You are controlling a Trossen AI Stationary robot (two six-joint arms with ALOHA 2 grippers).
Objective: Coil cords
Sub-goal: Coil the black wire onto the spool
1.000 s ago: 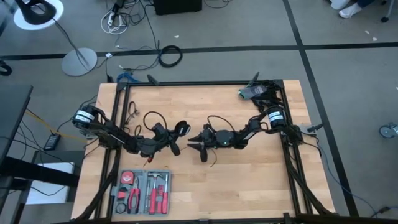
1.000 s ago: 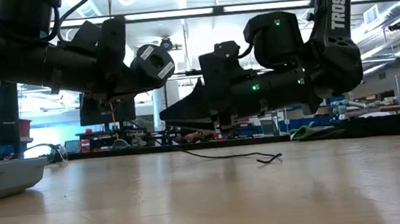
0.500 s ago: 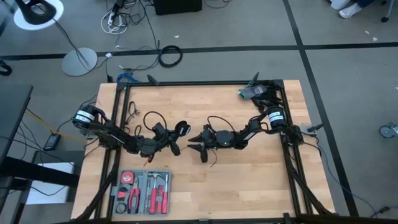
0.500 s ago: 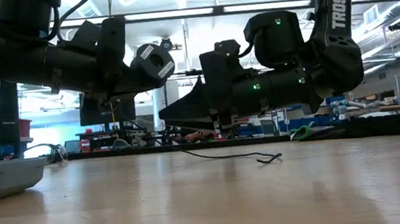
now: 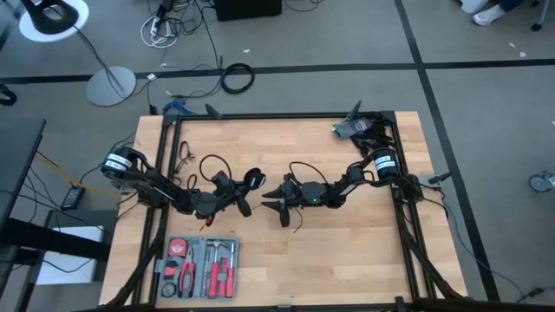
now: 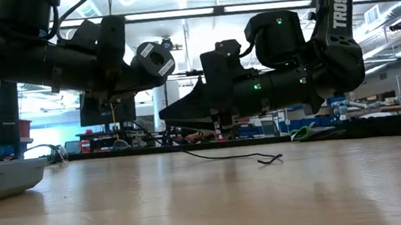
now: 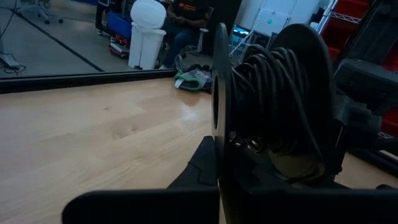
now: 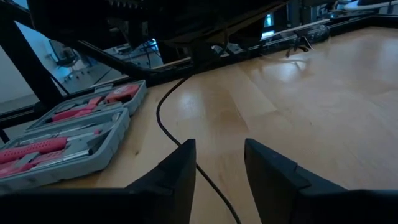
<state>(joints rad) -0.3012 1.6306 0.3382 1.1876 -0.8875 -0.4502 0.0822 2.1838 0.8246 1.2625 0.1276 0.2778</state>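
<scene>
Pale wooden table (image 5: pixel 347 251) — 2 arms, grey concrete floor (image 5: pixel 486 104) around.

Your two arms are dark, jointed, with white-labelled round joints near each base; right arm (image 6: pixel 340 32) carries white "TROSSEN" lettering and small green LEDs; left arm (image 6: pixel 55 60) also carries white lettering, partly in view.

Wooden table (image 5: pixel 347 251) bordered by a black frame. Grey tool case (image 5: pixel 197 266) at the near left corner, lid open, holding red-handled tools; also seen from the right wrist (image 8: pixel 68 134). Green-and-dark object (image 5: pixel 351 128) at the far right corner. On the floor beyond the table: round lamp base (image 5: pixel 110 86), coiled black cable (image 5: pixel 237 78). White bin (image 7: pixel 144 34) beside a seated person (image 7: pixel 186 15) in the room behind.
</scene>
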